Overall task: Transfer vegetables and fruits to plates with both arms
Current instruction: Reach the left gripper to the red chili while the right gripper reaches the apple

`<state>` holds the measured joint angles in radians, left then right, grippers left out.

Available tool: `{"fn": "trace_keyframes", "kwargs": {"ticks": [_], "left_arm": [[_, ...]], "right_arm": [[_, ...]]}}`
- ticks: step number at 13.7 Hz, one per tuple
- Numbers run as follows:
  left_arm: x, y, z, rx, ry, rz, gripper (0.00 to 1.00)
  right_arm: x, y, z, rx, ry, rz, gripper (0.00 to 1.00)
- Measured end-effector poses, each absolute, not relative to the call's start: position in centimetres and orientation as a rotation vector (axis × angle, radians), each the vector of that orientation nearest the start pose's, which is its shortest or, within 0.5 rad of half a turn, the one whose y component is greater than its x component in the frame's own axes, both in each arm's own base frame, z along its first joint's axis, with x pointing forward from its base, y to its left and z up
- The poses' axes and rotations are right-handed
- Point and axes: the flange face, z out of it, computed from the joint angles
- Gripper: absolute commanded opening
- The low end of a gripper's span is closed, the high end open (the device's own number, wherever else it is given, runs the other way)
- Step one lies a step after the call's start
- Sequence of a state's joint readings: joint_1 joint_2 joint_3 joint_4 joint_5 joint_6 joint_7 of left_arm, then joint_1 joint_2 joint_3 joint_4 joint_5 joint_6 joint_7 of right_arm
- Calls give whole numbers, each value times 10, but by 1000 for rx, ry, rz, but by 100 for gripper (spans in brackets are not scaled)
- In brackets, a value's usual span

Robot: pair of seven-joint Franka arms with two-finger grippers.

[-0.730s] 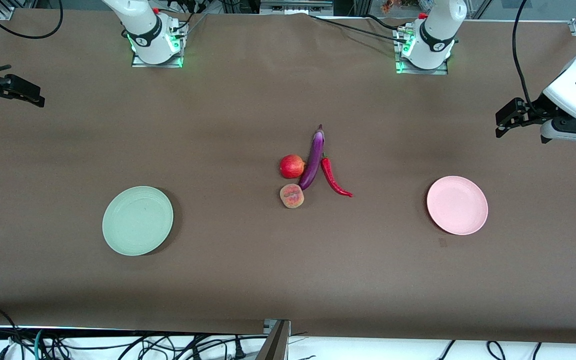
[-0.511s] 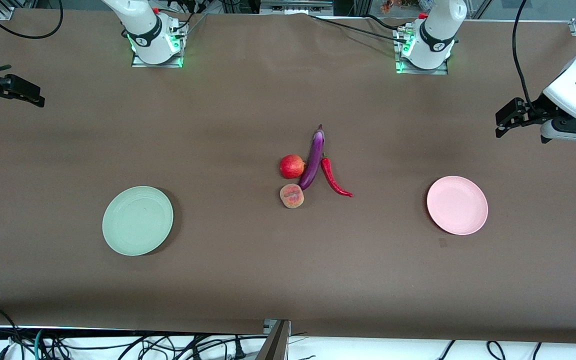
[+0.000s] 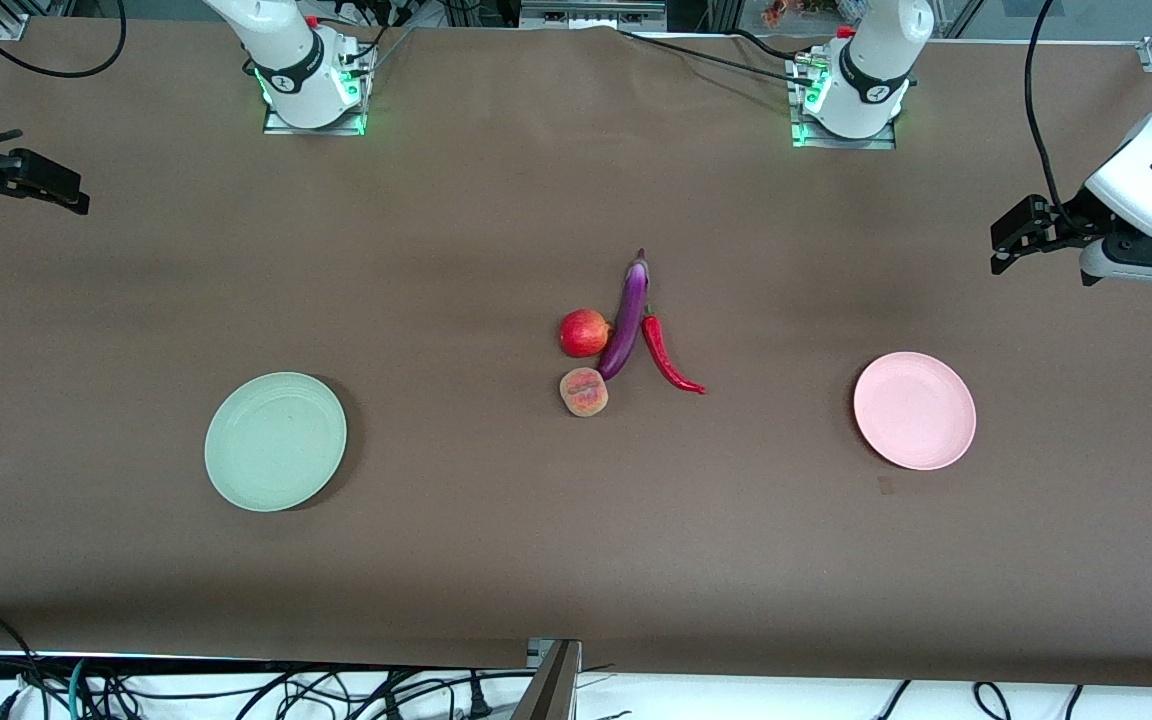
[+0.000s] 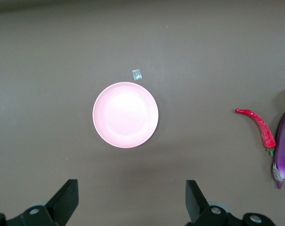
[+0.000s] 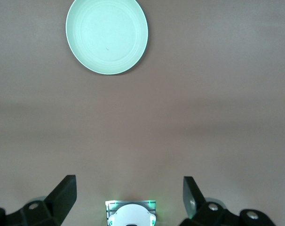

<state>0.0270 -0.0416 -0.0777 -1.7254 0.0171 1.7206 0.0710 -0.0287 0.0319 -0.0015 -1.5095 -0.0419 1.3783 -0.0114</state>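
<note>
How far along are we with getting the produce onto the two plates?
Nothing is done yet. The pale mint green plate and pale pink plate hold nothing. The purple eggplant, red chili pepper, red apple and orange-pink peach lie clustered mid-table. The left gripper and right gripper wait open at the table's ends, holding nothing. All four transfers remain.

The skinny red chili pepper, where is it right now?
In the front view, the thin curved red chili pepper lies mid-table beside the long purple eggplant, on the side toward the pale pink round plate at the left arm's end.
</note>
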Motion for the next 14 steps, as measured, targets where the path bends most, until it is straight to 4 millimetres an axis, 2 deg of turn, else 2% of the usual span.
{"fn": "trace_keyframes", "kwargs": {"ticks": [2, 6, 9, 12, 14], "left_arm": [[551, -27, 574, -3117, 193, 36, 100], [550, -29, 531, -3106, 203, 324, 100], [535, -50, 503, -3076, 257, 624, 100], [540, -62, 459, -3090, 275, 821, 100], [552, -73, 420, -3155, 267, 906, 100]], "right_arm": [[543, -22, 620, -3169, 37, 261, 100], [544, -21, 619, -3168, 37, 262, 100], [545, -22, 617, -3160, 40, 261, 100], [552, -27, 606, -3148, 55, 282, 100], [554, -29, 601, -3135, 62, 293, 100]]}}
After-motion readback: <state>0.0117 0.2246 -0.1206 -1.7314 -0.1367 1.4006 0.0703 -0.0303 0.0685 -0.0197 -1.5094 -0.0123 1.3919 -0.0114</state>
